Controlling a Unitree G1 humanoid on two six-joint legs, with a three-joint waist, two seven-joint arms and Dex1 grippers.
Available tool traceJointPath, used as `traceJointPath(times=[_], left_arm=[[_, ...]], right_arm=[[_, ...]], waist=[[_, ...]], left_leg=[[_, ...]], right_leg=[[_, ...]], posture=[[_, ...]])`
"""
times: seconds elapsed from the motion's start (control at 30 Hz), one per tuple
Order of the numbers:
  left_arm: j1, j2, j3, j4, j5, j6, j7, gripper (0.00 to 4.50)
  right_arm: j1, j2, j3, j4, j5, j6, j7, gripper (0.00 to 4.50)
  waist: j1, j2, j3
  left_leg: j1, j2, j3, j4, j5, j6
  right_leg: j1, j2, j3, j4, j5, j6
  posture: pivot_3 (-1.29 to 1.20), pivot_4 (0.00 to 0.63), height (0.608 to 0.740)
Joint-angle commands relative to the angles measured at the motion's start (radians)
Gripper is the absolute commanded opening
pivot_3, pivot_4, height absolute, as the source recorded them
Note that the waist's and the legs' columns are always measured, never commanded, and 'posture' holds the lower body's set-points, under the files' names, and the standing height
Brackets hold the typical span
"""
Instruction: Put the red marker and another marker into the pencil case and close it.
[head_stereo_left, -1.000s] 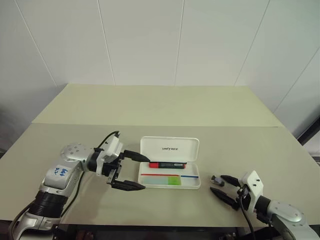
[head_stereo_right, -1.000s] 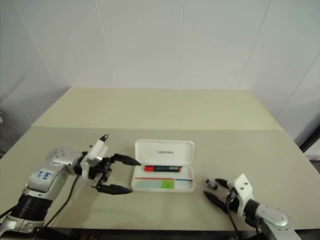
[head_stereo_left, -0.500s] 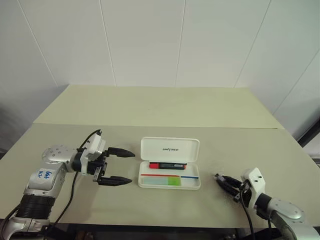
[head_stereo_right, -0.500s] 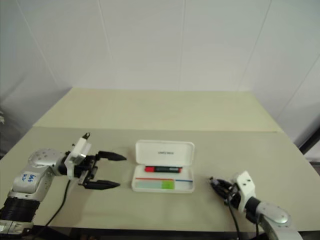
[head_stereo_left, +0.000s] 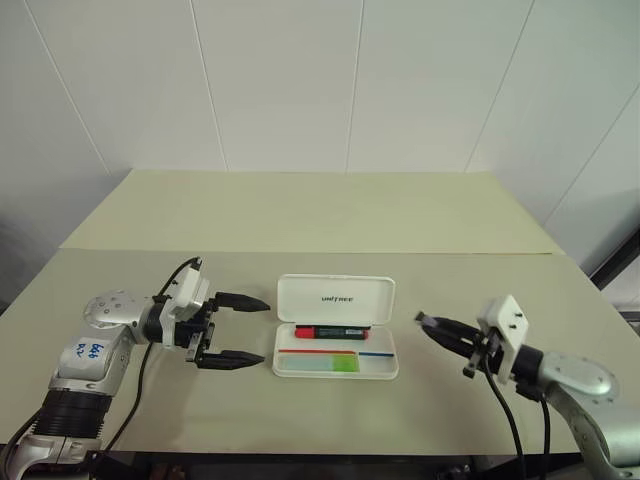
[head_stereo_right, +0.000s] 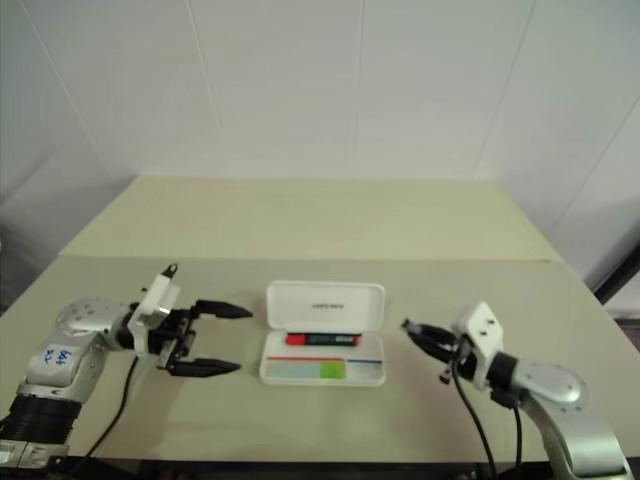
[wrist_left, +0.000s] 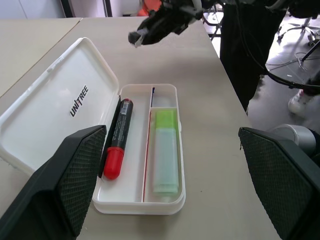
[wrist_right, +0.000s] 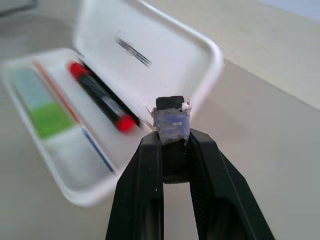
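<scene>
Now the pencil case (head_stereo_left: 336, 340) lies open on the beige desk (head_stereo_left: 300, 215), about midway between the two arms, its white lid tipped back flat toward the far side with the small dark logo text facing up. Inside the tray, the red marker (wrist_left: 117, 137) lies lengthwise in the compartment next to the hinge, red cap at one end and black barrel along the rest. Beside it, past the thin divider, the light-green marker (wrist_left: 165, 151) lies in the front compartment, parallel to the red one. The left gripper (head_stereo_left: 238, 330) hovers just off the case's left end, raised a little above the desk, its jaws spread wide and holding nothing, pointing toward the case. The right gripper (head_stereo_left: 436, 326) is lifted off the desk near the case's right end and aims at it; its jaws are closed tight on a small dark grey stub (wrist_right: 172, 123) with a pale wrapped band, which sticks out past the fingertips (wrist_right: 199, 145). In the right wrist view that stub sits in front of the lid's near corner, apart from it.
</scene>
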Motion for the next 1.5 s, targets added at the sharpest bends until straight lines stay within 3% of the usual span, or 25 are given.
traceJointPath(times=[0.03, 0.07, 0.53, 0.83, 1.17, 1.5], left_arm=[[0.005, 0.002, 0.03, -0.007, -0.016, -0.023, 0.01, 4.5], [0.012, 0.002, 0.032, -0.011, -0.017, -0.026, 0.012, 4.5], [0.074, 0.006, 0.057, -0.061, -0.023, -0.031, 0.049, 4.5], [0.081, 0.001, 0.054, -0.073, -0.023, -0.031, 0.06, 4.5], [0.063, -0.016, 0.04, -0.053, -0.014, -0.04, 0.058, 4.5], [0.038, -0.027, 0.033, -0.02, -0.001, -0.062, 0.06, 4.5]], right_arm=[[-0.034, -0.031, 0.053, -0.046, 0.041, 0.047, 0.076, 1.11], [-0.046, -0.038, 0.075, -0.04, 0.04, 0.052, 0.101, 1.11], [-0.182, -0.04, 0.212, 0.219, -0.071, -0.024, 0.268, 1.11], [-0.213, -0.028, 0.233, 0.233, -0.081, -0.014, 0.303, 1.11], [-0.217, -0.017, 0.227, 0.206, -0.088, 0.021, 0.277, 4.48], [-0.183, -0.023, 0.168, 0.13, -0.048, 0.023, 0.255, 4.48]], waist=[[0.001, 0.0, 0.0], [0.003, 0.0, 0.0], [0.0, 0.0, 0.0], [0.002, 0.0, 0.0], [0.002, 0.0, 0.0], [0.002, 0.0, 0.0]], left_leg=[[0.0, 0.0, 0.0, 0.0, 0.0, 0.0], [0.0, 0.0, 0.0, -0.001, 0.0, 0.0], [-0.001, 0.0, 0.0, -0.005, -0.001, 0.0], [-0.001, 0.0, 0.0, -0.005, -0.001, 0.0], [-0.001, 0.0, 0.0, -0.005, -0.001, 0.0], [-0.001, 0.0, 0.0, -0.005, -0.001, 0.0]], right_leg=[[0.0, 0.0, 0.0, 0.0, 0.001, 0.003], [0.0, 0.0, 0.0, -0.001, 0.005, 0.009], [-0.002, -0.001, -0.001, -0.003, 0.004, 0.009], [-0.003, -0.001, -0.001, -0.003, 0.004, 0.009], [-0.003, -0.001, -0.001, -0.003, 0.004, 0.009], [-0.003, -0.001, -0.001, -0.003, 0.004, 0.009]], posture=[[0.0, 0.15, 0.74], [0.0, 0.15, 0.74], [0.0, 0.15, 0.74], [0.0, 0.15, 0.74], [0.0, 0.15, 0.74], [0.0, 0.15, 0.74]])
